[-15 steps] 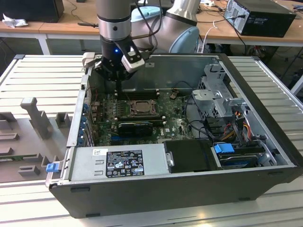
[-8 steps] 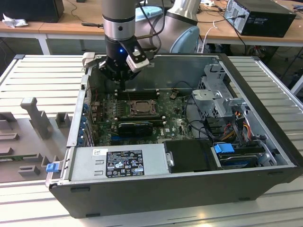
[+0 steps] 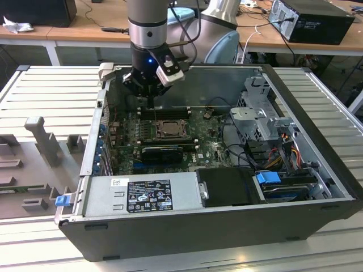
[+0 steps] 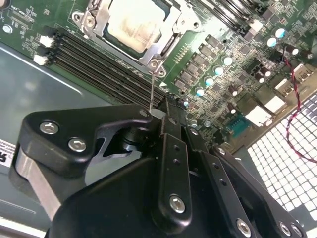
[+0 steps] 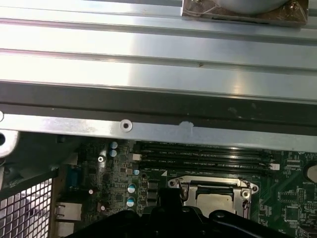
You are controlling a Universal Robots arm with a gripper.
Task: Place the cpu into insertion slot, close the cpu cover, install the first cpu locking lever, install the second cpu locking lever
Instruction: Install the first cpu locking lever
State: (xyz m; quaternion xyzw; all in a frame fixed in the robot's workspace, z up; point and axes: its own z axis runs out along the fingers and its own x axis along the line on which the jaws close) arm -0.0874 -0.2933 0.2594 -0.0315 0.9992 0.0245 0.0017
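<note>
Silvery cpu [image 4: 130,22] sits in insertion slot [image 3: 153,129]; gripper [image 4: 157,115] pinches thin locking lever [image 4: 152,89].

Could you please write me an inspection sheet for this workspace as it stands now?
Surface: slatted metal table carries the open computer case.
Job's things: cpu sits in the insertion slot; cpu cover lies flat over it; thin locking lever rises from the slot's corner.
Clutter: grey fixture blocks on the exterior view's left.
Grippers: gripper is at the lever's upper end.
Cables: coloured bundle by the drive bays; red-black wire.
Surroundings: wooden desks.
</note>
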